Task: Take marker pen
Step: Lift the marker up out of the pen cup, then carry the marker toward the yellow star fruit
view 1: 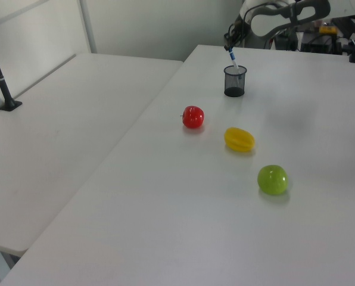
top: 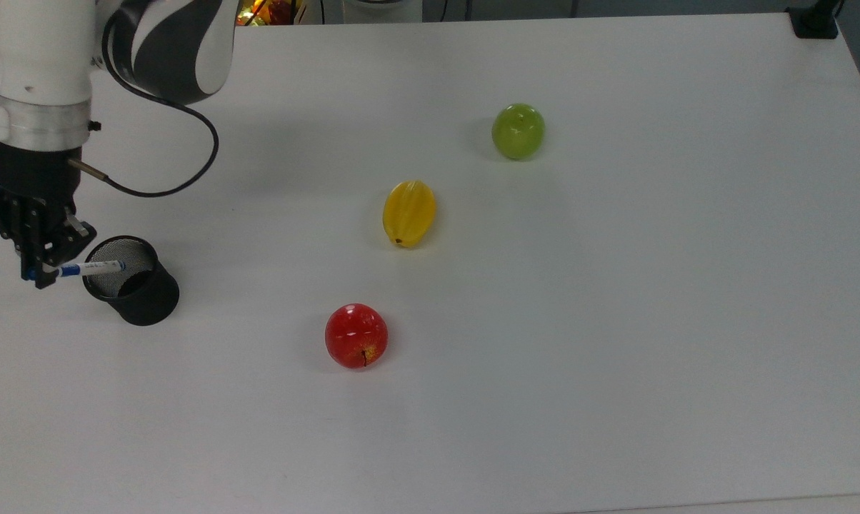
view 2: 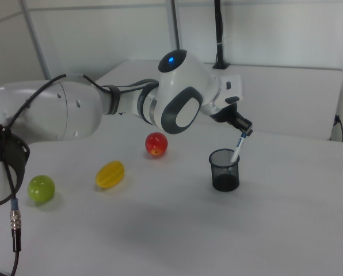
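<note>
My gripper [top: 37, 271] [view 2: 245, 131] [view 1: 230, 49] is shut on the blue cap end of the marker pen [top: 91, 268] [view 2: 237, 148] [view 1: 233, 59]. The pen is a slim white barrel with a blue band. It hangs tilted, and its lower end still reaches to the mouth of the black mesh cup [top: 131, 281] [view 2: 224, 169] [view 1: 234, 81]. The gripper stands above the cup, off to the top view's left of it.
A red apple [top: 356, 335], a yellow fruit [top: 409, 213] and a green apple [top: 518, 130] lie in a diagonal row across the white table [top: 616, 285]. The arm's black cable [top: 187, 171] loops above the cup. A second table [view 1: 58, 119] stands at the left view's left.
</note>
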`<action>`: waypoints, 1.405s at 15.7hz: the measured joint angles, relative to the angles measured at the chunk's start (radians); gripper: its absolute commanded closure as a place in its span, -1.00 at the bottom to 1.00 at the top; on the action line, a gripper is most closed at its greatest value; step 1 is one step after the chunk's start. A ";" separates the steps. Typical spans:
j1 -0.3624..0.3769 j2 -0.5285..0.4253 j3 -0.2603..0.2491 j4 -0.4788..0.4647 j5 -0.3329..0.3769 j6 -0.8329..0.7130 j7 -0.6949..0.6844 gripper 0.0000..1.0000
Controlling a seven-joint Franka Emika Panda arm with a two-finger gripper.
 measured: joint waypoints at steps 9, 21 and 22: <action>-0.046 -0.117 0.000 0.001 0.077 -0.042 0.038 0.91; -0.030 -0.218 0.123 -0.001 0.080 -0.540 -0.036 0.91; -0.029 -0.224 0.137 -0.001 0.080 -0.584 -0.054 0.91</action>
